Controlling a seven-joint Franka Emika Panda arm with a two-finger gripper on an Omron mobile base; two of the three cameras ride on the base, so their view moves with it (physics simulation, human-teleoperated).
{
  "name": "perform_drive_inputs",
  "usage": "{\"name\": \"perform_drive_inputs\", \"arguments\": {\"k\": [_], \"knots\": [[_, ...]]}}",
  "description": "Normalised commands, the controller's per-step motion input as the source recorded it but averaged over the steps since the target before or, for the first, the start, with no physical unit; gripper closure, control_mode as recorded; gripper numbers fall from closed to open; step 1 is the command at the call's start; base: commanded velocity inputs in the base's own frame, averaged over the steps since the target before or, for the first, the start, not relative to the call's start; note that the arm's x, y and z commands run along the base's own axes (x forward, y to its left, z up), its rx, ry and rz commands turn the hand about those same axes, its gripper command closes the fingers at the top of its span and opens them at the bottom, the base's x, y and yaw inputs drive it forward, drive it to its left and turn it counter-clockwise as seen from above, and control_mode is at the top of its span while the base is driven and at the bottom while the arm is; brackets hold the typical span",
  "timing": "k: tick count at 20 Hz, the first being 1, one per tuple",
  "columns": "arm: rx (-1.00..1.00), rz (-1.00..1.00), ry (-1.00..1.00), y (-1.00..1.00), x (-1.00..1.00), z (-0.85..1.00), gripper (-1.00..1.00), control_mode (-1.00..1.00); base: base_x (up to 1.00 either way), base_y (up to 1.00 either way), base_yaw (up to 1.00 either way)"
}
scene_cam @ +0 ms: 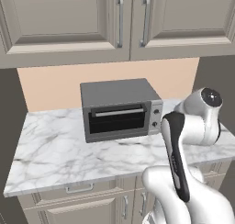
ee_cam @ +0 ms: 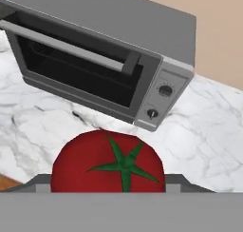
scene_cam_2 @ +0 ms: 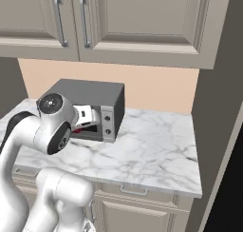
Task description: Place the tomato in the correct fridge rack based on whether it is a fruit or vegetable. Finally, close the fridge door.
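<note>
Left to right, you have:
- toaster oven (scene_cam: 120,109), grey, door shut, on the marble counter (scene_cam: 55,154);
- gripper (scene_cam_2: 85,124), beside the oven front; opening can't be told;
- tomato (ee_cam: 108,165), red, green stem, close under the hand camera, over the counter.

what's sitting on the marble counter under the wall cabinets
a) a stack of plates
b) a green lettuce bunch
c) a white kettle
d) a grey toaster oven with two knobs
d: a grey toaster oven with a bar handle and two knobs on its right side stands on the marble counter, and the hand view looks past the tomato at the same oven.
</note>
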Motion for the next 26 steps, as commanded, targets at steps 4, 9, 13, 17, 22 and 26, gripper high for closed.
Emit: {"name": "perform_drive_inputs", "arguments": {"k": [4,9,13,17,22,26], "knots": [[-0.03,-0.15,0.02,0.00,0.00,0.22,1.00,-1.00,0.00,0.00,0.00],[0.00,-0.01,0.00,0.00,0.00,0.01,1.00,-1.00,0.00,0.00,0.00],[0.00,0.00,0.00,0.00,0.00,0.00,1.00,1.00,-0.30,0.00,0.00],[0.00,0.00,0.00,0.00,0.00,0.00,1.00,1.00,-1.00,0.00,-0.06],[0.00,0.00,0.00,0.00,0.00,0.00,1.00,1.00,-1.00,-0.23,-0.26],[0.00,0.00,0.00,0.00,0.00,0.00,1.00,1.00,-0.86,-0.61,-0.42]]}}
